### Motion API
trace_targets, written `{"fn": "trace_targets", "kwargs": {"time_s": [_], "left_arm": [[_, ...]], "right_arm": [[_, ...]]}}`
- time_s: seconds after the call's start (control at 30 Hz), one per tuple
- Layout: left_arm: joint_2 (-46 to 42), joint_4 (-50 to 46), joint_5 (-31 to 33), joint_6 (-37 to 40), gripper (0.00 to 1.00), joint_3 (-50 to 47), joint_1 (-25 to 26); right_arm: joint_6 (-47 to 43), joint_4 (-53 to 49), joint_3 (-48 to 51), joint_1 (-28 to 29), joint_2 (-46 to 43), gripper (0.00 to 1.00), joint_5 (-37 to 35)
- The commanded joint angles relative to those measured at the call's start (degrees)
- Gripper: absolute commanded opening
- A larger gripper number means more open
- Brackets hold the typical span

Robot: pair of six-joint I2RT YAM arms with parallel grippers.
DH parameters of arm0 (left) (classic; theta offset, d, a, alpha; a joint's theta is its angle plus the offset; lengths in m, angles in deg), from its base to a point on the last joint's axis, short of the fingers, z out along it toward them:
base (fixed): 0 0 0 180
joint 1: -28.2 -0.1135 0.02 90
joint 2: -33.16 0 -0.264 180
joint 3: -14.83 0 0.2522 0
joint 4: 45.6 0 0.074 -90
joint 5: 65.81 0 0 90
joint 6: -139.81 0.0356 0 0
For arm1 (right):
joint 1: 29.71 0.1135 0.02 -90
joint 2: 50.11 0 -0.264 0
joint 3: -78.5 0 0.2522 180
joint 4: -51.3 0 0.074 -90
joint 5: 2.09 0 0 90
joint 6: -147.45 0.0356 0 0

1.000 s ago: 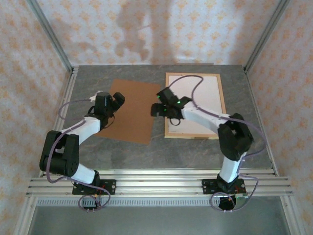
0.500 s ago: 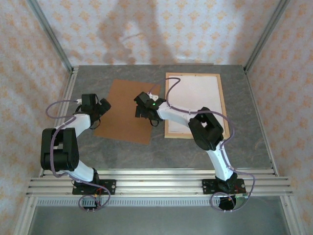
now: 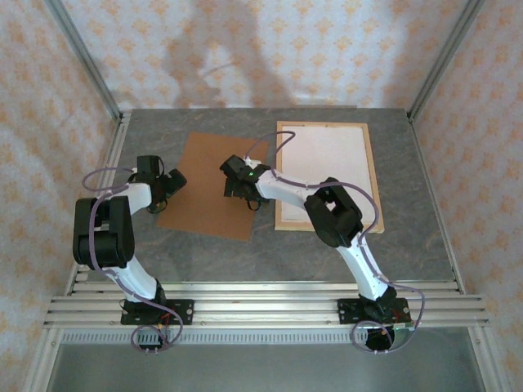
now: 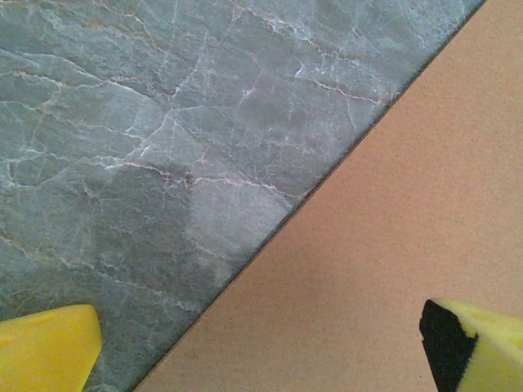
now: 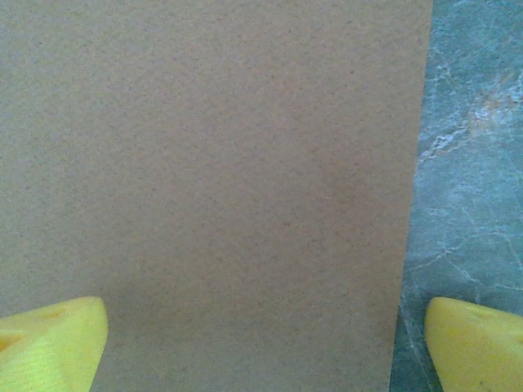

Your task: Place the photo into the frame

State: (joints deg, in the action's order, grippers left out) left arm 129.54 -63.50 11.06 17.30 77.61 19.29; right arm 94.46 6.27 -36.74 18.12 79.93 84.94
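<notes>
Top external | backing board (image 3: 204, 192) beside frame (image 3: 373, 163) | left gripper (image 3: 173, 181), right gripper (image 3: 239, 192) over board edges, jaws spread, empty

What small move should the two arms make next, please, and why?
Probably lower and close both grippers on the brown backing board: the open left gripper straddles its left edge, the open right gripper its right edge, and neither grips it yet.

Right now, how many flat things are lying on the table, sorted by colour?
Brown: 1, the backing board
Light wood: 1, the frame
White: 1, the sheet lying inside the frame
Total: 3
</notes>
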Motion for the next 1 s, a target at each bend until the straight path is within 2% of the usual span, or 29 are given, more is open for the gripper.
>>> {"fn": "trace_targets", "kwargs": {"time_s": [0.0,0.13,0.4,0.97], "left_arm": [[2.7,0.9,-6.6,-1.1,1.0,-1.5,-0.1],[1.0,3.4,-10.5,-3.2,1.0,-4.1,0.0],[-2.0,4.3,-13.9,-4.7,0.99,-6.9,0.8],[-7.9,2.6,-15.3,-6.1,0.95,-9.3,7.5]], "right_arm": [[0.6,1.3,-1.2,0.0,2.1,0.98,3.3],[-0.8,3.5,-1.6,0.2,2.4,0.98,6.9],[-2.1,6.4,-3.5,0.9,1.8,0.98,12.9],[-2.8,17.5,4.3,0.1,-7.8,0.98,19.1]]}}
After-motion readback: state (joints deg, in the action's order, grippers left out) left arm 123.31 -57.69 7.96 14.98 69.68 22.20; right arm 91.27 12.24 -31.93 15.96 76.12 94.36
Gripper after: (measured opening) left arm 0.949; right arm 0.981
